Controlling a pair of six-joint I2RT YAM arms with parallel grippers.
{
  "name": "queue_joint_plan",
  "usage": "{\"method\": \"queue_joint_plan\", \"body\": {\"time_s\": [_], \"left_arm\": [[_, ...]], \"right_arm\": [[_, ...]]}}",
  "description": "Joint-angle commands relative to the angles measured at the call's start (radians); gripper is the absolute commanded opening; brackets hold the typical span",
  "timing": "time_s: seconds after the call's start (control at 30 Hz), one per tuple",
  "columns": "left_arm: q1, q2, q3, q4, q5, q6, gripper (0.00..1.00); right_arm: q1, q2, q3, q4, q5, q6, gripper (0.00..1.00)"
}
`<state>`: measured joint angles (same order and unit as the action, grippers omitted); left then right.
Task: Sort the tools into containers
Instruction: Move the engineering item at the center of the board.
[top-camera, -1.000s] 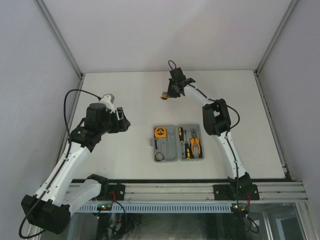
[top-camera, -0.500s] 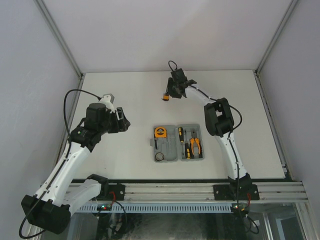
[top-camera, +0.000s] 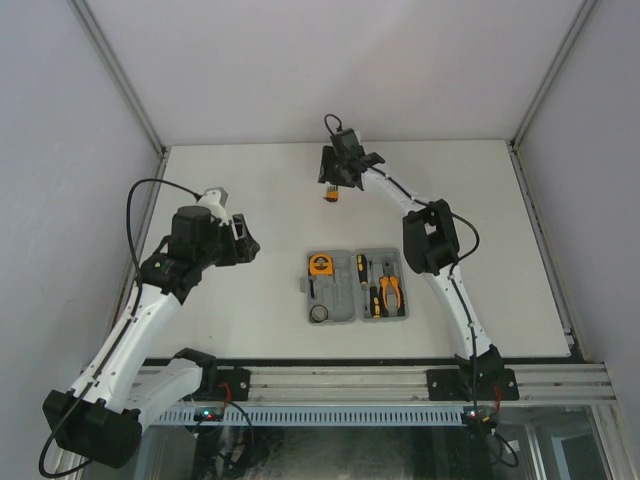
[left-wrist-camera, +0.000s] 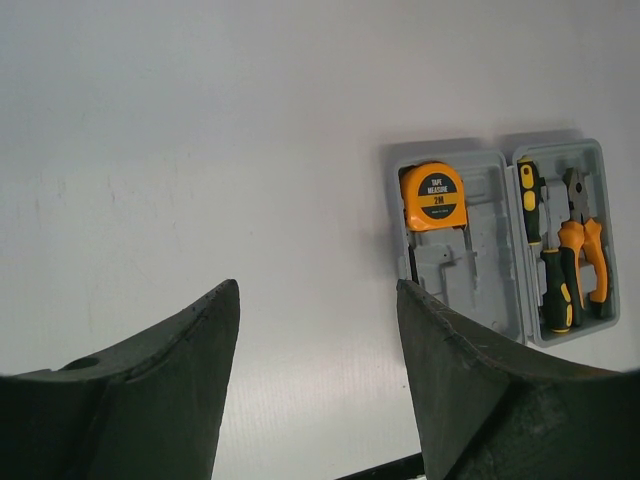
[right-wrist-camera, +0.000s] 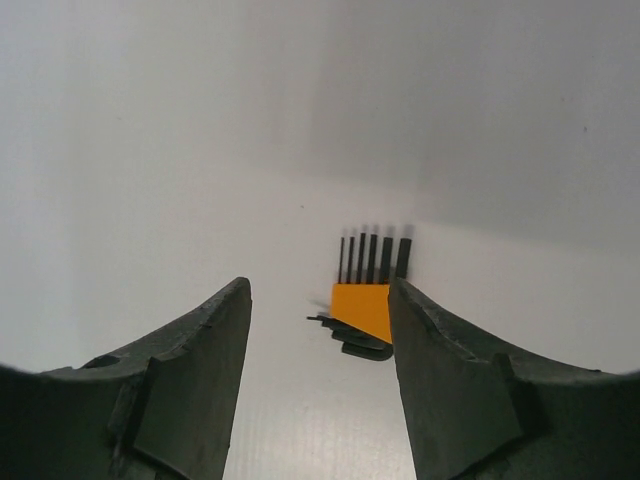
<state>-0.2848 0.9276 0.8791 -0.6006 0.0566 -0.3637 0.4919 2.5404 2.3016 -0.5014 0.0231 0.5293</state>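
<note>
Both jaws wide, empty, right wrist alone shows black keys (right-wrist-camera: 372, 257) fanned from orange block (right-wrist-camera: 362, 311)

- Top view, upper centre: hex key set (top-camera: 330, 195) too small for you to count keys.
- Top view: right gripper (top-camera: 335, 172) too small for you to read jaw spacing.
- Top view, left of centre: left gripper (top-camera: 248, 246) partly hidden under own wrist.
- Top view, inside tool case (top-camera: 357, 285): small black ring (top-camera: 319, 314) too tiny for detail.
- Right wrist view: both fingers (right-wrist-camera: 170, 400) cut by bottom edge. Right finger covers lower right corner of hex key set. Key tips blurred.
- Left wrist view: fingers (left-wrist-camera: 140, 400) cut by bottom edge. Right finger hides lower left part of tool case from you.
</note>
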Motion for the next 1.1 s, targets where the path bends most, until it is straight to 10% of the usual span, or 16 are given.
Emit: {"method": "queue_joint_plan", "body": {"time_s": [0.0,1.07], "left_arm": [[0.01,-0.004,-0.019,0.038,0.015,0.004,0.68],[0.03,0.011,-0.022,0.048,0.051,-0.001,0.68]], "right_arm": [[0.011,0.043,0.069,-0.076,0.058,-0.029,0.57],[0.009,0.136,0.184,-0.287,0.042,-0.041,0.26]]}}
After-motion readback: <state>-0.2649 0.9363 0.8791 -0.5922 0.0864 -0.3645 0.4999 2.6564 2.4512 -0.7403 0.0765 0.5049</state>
